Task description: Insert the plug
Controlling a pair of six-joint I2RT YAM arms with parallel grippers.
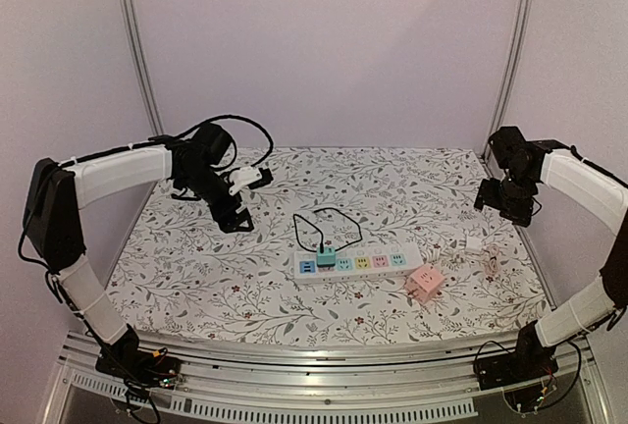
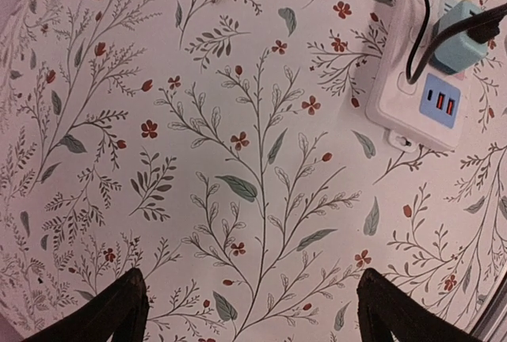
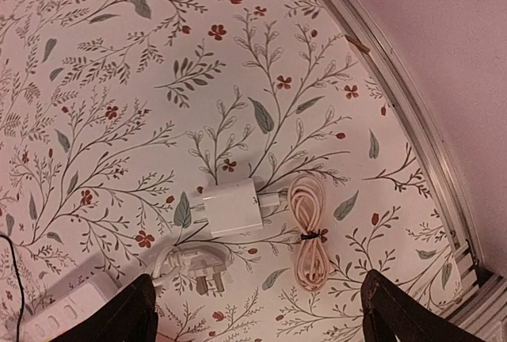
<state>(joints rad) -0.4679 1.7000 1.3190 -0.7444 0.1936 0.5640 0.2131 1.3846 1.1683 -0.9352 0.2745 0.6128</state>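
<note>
Teal plug (image 1: pixel 327 254) with black cable sits in the white rectangular power strip (image 1: pixel 363 263), centre of the floral-print surface (image 1: pixel 196 267). Left pincer (image 2: pixel 253 310) hovers far left, wide, empty. Right pincer (image 3: pixel 257 310) is wide and empty above the white block charger (image 3: pixel 231 207)

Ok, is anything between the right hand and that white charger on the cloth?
Nothing visible. The right hand hangs open above the white charger; a coiled cable and a loose plug lie close beside it, not over it.
</note>
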